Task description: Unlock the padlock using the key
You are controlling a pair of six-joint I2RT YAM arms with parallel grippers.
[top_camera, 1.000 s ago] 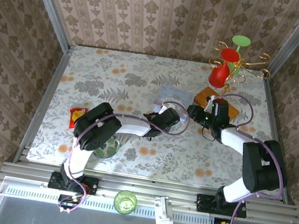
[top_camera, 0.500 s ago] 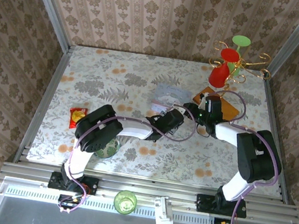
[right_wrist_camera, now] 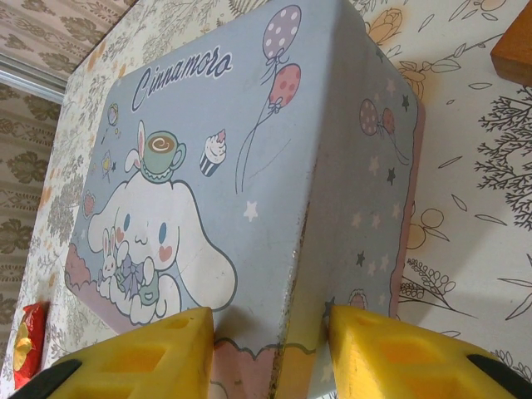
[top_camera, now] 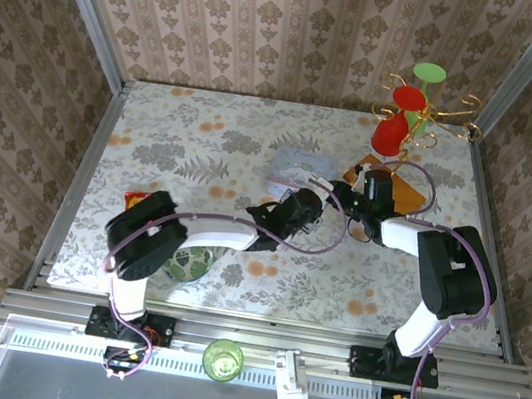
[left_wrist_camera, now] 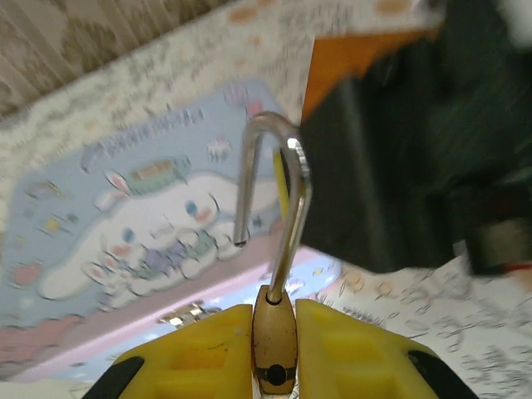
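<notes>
The padlock [left_wrist_camera: 274, 337], a small brass body, stands upright between my left gripper's [left_wrist_camera: 274, 312] yellow fingers, which are shut on it. Its silvery shackle [left_wrist_camera: 287, 199] is swung open, one end hanging free. Seen from the top view, that left gripper [top_camera: 295, 207] sits just in front of the pale blue cartoon tin [top_camera: 296, 169]. My right gripper [right_wrist_camera: 270, 320] straddles a corner of the tin [right_wrist_camera: 249, 150], one finger pressed on each face, and reaches it from the right [top_camera: 339, 197]. The key is hidden.
An orange wooden board [top_camera: 390, 184] lies right of the tin, with a wire rack [top_camera: 426, 114] of red and green glasses behind it. A red-and-yellow snack packet [top_camera: 134, 201] and a green patterned bowl [top_camera: 187, 262] sit near the left arm's elbow.
The right gripper has shifted only a little at the tin's corner and narrowed onto it. The left arm's elbow has dropped back towards the near left.
</notes>
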